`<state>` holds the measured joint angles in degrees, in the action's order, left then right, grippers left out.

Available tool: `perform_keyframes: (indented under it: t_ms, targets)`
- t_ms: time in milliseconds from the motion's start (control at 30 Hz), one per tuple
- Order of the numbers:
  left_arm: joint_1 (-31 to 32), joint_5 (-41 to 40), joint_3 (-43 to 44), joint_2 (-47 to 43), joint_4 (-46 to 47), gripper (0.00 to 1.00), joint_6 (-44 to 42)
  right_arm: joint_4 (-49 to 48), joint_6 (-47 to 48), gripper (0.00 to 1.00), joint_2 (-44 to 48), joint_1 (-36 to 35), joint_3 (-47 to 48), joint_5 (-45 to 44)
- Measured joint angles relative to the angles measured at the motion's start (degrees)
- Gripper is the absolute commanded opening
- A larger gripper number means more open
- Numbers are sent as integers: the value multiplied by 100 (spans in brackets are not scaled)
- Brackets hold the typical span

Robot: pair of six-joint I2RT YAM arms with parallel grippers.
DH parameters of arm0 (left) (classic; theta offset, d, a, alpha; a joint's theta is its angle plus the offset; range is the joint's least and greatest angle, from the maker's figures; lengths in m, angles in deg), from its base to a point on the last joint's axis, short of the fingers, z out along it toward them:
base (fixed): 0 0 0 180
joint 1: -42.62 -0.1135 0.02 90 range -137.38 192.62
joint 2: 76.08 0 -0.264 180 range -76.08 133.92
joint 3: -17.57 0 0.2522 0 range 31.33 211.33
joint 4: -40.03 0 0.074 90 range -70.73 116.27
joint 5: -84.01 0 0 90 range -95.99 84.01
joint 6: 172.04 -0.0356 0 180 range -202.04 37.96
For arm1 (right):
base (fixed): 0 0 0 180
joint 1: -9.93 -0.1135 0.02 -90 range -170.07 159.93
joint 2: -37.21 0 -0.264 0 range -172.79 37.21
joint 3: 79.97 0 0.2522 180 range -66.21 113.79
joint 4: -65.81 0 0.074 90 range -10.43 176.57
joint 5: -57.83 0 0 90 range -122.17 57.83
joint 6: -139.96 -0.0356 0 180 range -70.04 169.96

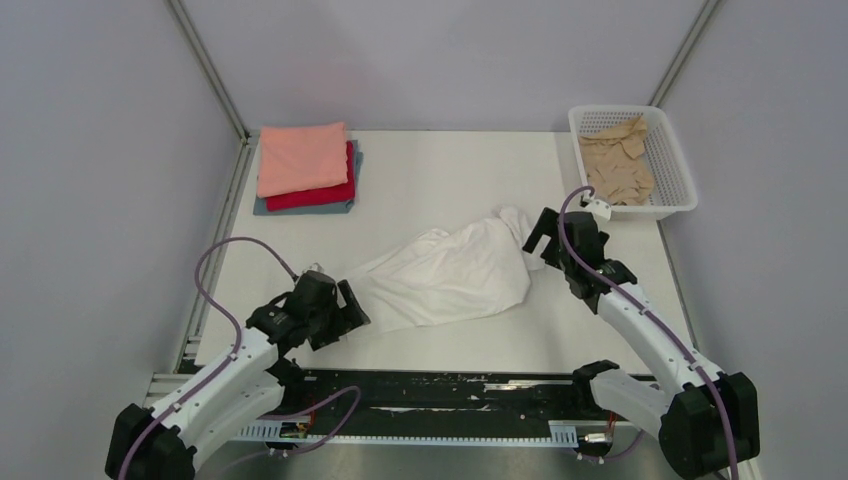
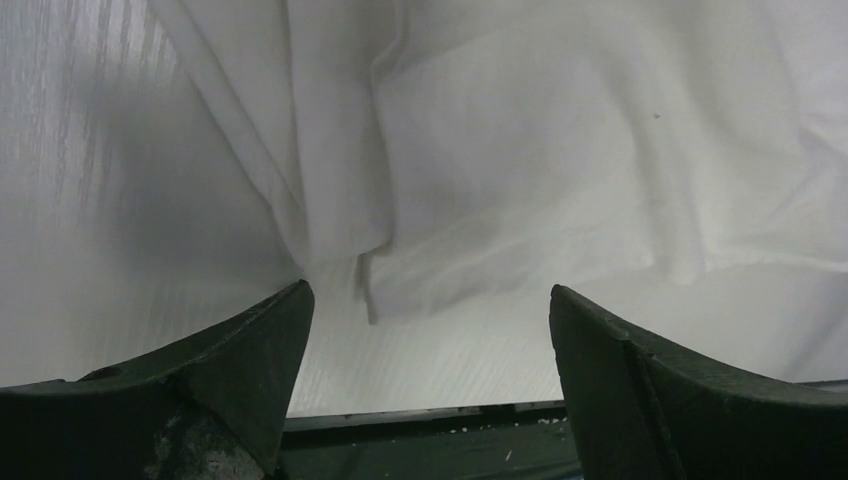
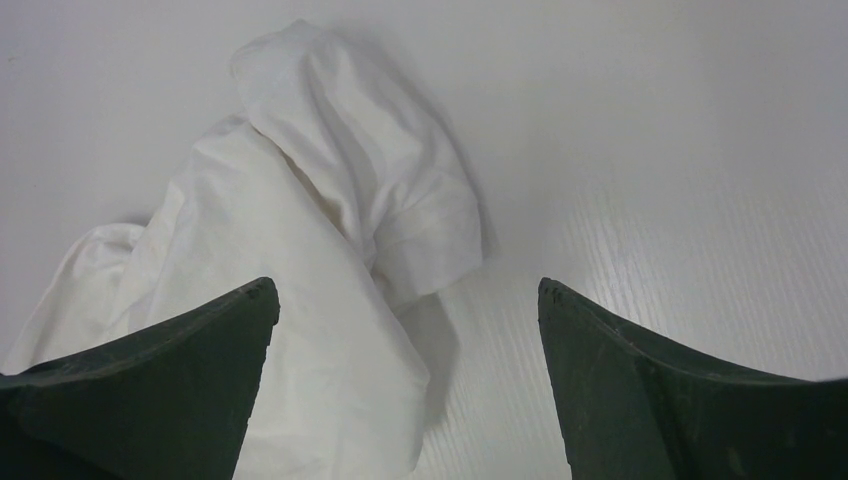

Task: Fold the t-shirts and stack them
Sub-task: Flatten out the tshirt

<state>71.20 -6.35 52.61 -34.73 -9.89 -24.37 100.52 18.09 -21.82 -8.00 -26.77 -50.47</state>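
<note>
white tee [image 1: 450,275] crumpled mid-table; tan tee [image 1: 618,160] bunched far right; 3 folded tees [image 1: 305,168] stacked far left.

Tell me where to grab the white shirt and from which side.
Grip the white shirt at both ends, since it lies bunched in a diagonal strip. The left gripper, open, comes from the near left onto the folded corner ahead of it. The right gripper, open, comes from the right onto the loose sleeve. Pulling apart would probably spread it.

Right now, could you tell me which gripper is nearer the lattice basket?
Right. The right gripper is near a corner of the basket; the left gripper lies beyond the white t-shirt.
</note>
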Motion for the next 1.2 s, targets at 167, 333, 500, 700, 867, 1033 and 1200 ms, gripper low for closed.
perform_keyframes:
  t_ms: [167,333,500,700,867,1033,1200]
  targets:
    - [315,-192,59,555,118,86,190,-9,-2,100,42,0,-170,0]
    - [846,-608,369,1003,-114,87,369,-2,-7,100,48,0,-236,4]
    - [1156,-883,553,1226,-476,84,518,-26,-7,100,55,0,-280,2]
    - [1296,-942,551,1593,-87,65,511,-33,-22,100,55,0,-415,4]
    - [1305,-890,542,2070,780,7,492,-37,-46,100,57,0,-474,52]
    - [1309,-977,562,2214,984,0,501,-61,-144,99,186,0,-649,247]
    - [1329,-1408,358,1471,833,0,431,-20,-273,97,234,13,-769,197]
